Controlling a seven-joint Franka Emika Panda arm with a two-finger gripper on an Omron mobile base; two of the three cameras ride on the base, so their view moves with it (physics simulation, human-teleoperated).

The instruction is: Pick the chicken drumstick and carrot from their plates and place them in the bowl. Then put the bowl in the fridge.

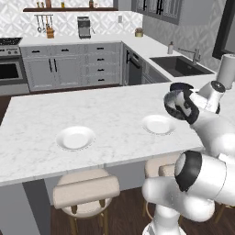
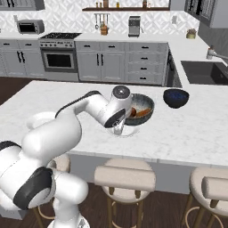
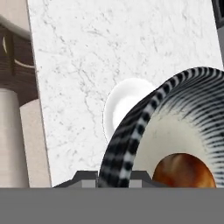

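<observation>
Dark fingertips of the gripper [image 3: 113, 178] are pinched on the rim of the round dark grey bowl with a speckled, ribbed outside and paler inside [image 3: 175, 131], one tip on either side of the wall. In the right base view the gripper [image 2: 119, 128] sits at the near left edge of the bowl [image 2: 144, 103], just above a round plain white shallow plate [image 2: 130, 130] on the white marble tabletop [image 2: 196, 133].

Inside the bowl lies the reddish-brown cooked chicken drumstick [image 3: 183, 171]; the right base view shows brown and orange contents there [image 2: 140, 111], but the slim orange carrot cannot be told apart from the drumstick.

Left base view: two white plates rest bare on the tabletop [image 1: 41, 114], one [image 1: 75, 137] to the left, the other [image 1: 158, 124] just beside the arm's wrist.

A smaller glossy dark blue-black bowl [image 2: 176, 98] stands near the grey bowl, on its right in the right base view, apart from it. Padded beige stools [image 2: 124, 178] stand under the near edge of the tabletop.
</observation>
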